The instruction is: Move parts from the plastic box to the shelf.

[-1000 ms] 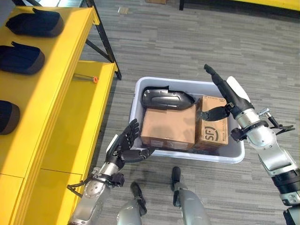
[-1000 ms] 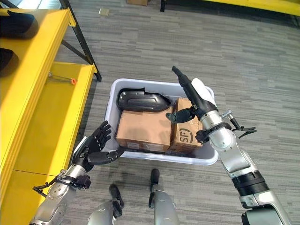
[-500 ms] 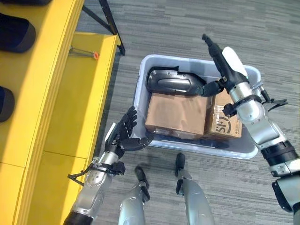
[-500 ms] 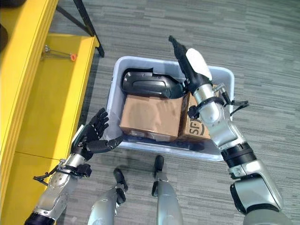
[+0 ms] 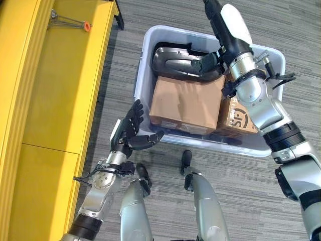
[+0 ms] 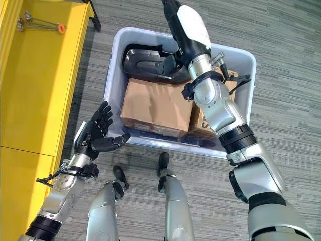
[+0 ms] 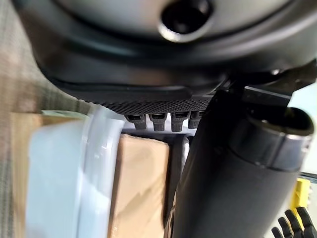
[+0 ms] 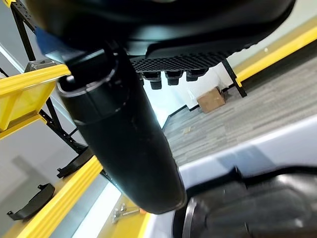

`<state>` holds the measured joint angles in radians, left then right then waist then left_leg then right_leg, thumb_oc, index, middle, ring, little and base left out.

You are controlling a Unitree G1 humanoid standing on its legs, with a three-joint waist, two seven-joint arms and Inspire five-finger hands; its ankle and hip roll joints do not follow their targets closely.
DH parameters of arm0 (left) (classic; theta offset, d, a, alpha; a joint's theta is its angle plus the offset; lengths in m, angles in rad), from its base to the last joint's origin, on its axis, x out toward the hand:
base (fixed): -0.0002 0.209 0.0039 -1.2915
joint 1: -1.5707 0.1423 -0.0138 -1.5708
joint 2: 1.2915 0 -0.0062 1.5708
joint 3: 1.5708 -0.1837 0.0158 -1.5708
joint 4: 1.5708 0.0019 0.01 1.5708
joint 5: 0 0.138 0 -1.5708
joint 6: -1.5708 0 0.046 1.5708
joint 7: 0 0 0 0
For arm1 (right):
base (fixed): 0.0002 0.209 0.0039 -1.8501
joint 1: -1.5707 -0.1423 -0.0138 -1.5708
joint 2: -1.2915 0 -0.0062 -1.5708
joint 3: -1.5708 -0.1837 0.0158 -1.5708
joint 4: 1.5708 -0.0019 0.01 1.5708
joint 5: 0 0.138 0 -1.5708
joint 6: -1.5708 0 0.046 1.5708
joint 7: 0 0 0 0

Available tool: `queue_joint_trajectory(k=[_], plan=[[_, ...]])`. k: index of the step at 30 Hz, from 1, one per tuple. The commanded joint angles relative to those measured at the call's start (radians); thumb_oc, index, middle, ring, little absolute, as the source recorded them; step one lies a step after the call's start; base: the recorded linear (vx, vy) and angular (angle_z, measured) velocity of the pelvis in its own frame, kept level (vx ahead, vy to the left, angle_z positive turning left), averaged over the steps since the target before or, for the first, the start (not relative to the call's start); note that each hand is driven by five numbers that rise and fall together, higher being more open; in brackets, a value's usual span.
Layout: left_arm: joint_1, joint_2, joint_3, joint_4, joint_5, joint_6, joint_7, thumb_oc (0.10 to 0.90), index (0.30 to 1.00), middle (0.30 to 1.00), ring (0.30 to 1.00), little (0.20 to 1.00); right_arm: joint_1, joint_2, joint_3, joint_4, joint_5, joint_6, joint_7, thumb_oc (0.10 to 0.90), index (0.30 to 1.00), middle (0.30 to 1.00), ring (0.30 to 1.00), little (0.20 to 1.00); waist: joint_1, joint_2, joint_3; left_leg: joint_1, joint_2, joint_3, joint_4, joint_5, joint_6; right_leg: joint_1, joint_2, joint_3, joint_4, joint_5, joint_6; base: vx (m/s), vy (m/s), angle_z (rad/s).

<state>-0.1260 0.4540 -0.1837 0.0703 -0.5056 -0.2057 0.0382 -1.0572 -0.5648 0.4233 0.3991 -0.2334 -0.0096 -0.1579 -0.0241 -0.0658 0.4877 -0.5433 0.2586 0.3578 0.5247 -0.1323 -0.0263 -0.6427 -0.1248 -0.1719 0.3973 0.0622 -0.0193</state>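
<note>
Right hand (image 5: 225, 30) has advanced over the plastic box (image 5: 143, 75), fingers straight above the black part (image 5: 175, 63), holding nothing; left hand (image 5: 128, 133) spread open beside its near-left corner

Probably a warehouse or workshop: yellow steel shelf (image 5: 45, 100), grey carpet floor (image 5: 301, 30), stocked plastic box (image 5: 145, 65).

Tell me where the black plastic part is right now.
The black part lies at the far end of the plastic box, behind the larger cardboard box, with the right hand over it.
</note>
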Motion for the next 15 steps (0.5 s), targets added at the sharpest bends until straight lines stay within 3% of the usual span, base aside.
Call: queue_joint_trajectory(k=[1,15], plan=[[0.053,0.021,0.016,-0.130,0.005,-0.090,0.016,0.900,1.000,1.000,1.000,1.000,-0.018,-0.028,-0.051,-0.099,-0.041,-0.036,-0.072,0.900,1.000,1.000,1.000,1.000,0.008,0.016,-0.078,0.058,0.069,-0.032,-0.005,-0.039,-0.035,0.028,-0.037,0.069,0.032,-0.054,0.107,0.00,0.034,-0.02],[0.046,0.014,0.004,-0.107,0.016,-0.085,0.031,0.900,1.000,1.000,1.000,1.000,0.059,0.018,-0.049,-0.103,-0.099,-0.017,-0.063,0.900,1.000,1.000,1.000,1.000,0.010,0.014,-0.050,0.075,0.055,-0.028,-0.010,-0.053,-0.024,0.047,-0.046,0.076,0.012,-0.044,0.115,0.00,0.021,0.00]])
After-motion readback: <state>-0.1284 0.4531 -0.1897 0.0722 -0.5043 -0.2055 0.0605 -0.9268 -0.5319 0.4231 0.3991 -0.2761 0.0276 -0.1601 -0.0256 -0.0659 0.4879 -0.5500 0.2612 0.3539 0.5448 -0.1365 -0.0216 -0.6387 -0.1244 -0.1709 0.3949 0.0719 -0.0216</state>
